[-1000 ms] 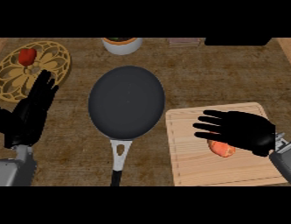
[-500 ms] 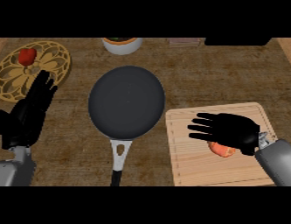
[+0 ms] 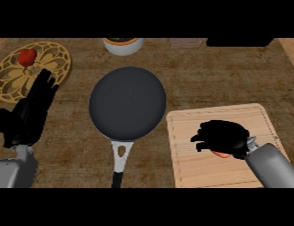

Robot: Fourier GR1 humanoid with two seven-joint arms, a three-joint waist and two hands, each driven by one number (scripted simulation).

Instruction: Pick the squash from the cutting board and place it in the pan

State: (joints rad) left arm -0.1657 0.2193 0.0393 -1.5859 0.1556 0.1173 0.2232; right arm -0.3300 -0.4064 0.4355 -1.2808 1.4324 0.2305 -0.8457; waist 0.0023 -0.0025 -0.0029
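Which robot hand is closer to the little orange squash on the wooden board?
The right robot hand: its fingers curl over the orange squash on the pale wooden cutting board. The left robot hand rests open across the counter, to the left of the round black pan.

Black pan (image 3: 127, 103), pale wooden cutting board (image 3: 205, 165)

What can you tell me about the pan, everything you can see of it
The pan is a dark grey, round frying pan with a matte inside that holds nothing. A pale grey handle with a dark slot runs from its near rim toward the robot and ends in a black grip. It lies flat on the wooden counter, between the patterned trivet at the view's left and the cutting board at its right. The board's corner lies close beside its rim. Neither hand touches it.
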